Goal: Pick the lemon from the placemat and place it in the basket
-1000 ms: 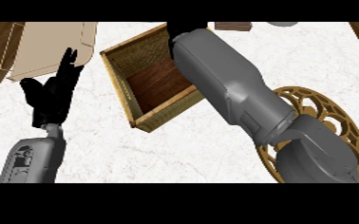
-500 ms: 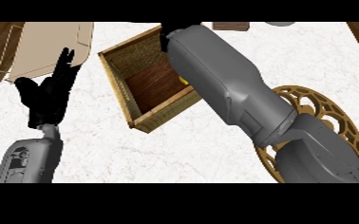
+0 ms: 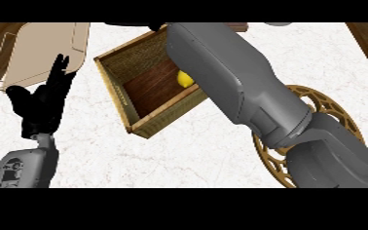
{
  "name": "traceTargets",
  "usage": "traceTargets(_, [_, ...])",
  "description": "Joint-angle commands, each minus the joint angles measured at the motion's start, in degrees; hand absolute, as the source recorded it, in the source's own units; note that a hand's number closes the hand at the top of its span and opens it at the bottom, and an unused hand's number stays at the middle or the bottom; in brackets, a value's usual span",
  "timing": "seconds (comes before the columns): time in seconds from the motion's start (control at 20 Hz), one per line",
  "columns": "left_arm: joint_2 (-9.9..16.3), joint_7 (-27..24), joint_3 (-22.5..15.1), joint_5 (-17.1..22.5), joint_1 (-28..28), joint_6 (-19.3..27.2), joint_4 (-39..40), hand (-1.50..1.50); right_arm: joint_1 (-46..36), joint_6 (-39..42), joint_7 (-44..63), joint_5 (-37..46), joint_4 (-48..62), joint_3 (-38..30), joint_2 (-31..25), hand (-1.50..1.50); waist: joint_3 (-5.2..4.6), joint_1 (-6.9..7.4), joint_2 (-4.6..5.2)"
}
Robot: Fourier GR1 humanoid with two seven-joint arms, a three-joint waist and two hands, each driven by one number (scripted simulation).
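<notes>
We see the lemon (image 3: 185,79) inside the basket (image 3: 115,83), beside our right forearm, whose robot hand is hidden, grip undeterminable; the left robot hand (image 3: 43,102) rests open, well apart.

White marbled counter (image 3: 194,151) spans frame. Beige board-like item lies at upper left. Square wooden basket (image 3: 119,95) sits at upper centre, turned at angle, just right of beige item. Golden openwork round placemat (image 3: 323,102) rests at right, partly hidden under grey forearm.
</notes>
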Motion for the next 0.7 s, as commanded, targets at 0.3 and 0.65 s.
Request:
traceTargets(0.3, [1.6,-0.4,3.1,1.0,2.1,0.1,0.7,0.0,12.7,-11.0,3.0,-1.1,-16.1,-5.3,-6.7,-1.5,0.11,-4.14,-1.11])
traceTargets(0.65, [0.4,-1.7,2.4,0.6,4.3,0.2,0.2,0.0,24.7,-7.4,7.2,1.2,-41.2,-3.2,-13.9,-1.5,0.04,-4.43,-1.23])
